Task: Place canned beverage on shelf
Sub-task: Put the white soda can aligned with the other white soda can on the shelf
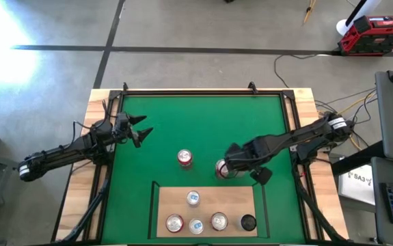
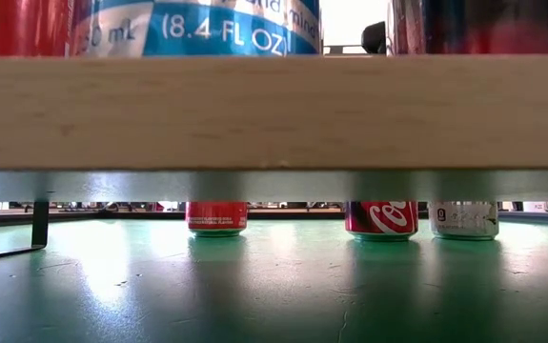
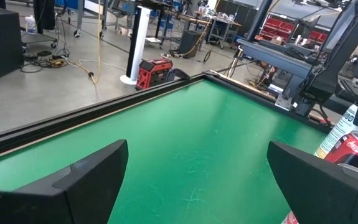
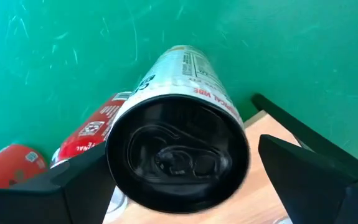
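White-sided, black-topped can (image 4: pixel 177 143) stands between the open right claw (image 4: pixel 179 180).

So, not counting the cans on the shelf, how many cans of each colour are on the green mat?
Red cans: 2
White can: 1, at the right gripper
Total on the green mat: 3
The left gripper waits open, away from them.

**Shelf part filled, mat mostly open**

Five cans crowd the shelf (image 1: pixel 234 198) along its near edge and middle; its far corners stay bare. A red can (image 1: pixel 184 158) stands on the mat (image 1: pixel 203 123), whose far half lies open.
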Controlling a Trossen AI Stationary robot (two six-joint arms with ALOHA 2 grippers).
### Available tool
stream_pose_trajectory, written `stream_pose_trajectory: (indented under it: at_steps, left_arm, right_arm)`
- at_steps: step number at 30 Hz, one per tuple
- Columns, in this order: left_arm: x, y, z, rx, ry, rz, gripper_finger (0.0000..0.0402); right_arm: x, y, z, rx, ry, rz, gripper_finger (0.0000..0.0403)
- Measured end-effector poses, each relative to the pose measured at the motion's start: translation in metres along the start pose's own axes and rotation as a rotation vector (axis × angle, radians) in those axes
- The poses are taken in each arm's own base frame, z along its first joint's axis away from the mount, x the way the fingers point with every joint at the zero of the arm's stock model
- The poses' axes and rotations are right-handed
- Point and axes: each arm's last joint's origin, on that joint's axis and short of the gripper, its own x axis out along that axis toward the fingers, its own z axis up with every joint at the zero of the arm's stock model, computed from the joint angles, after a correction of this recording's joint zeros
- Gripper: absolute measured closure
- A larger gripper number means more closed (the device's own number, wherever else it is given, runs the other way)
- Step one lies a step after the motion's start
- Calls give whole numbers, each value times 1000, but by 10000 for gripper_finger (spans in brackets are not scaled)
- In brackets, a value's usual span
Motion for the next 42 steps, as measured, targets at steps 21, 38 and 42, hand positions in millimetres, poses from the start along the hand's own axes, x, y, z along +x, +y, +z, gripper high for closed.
stream_pose_trajectory:
  at_steps: [21, 38, 42]
  left_arm:
    - [0, 0, 0, 0, 0, 1, 32]
    - [0, 0, 0, 0, 0, 0, 32]
    - [0, 0, 0, 0, 0, 0, 32]
  right_arm:
    - [1, 5, -3, -99, -58, 28, 161]
    - [-56, -20, -31, -578, 43, 12, 146]
    - [-59, -32, -42, -638, 71, 6, 145]
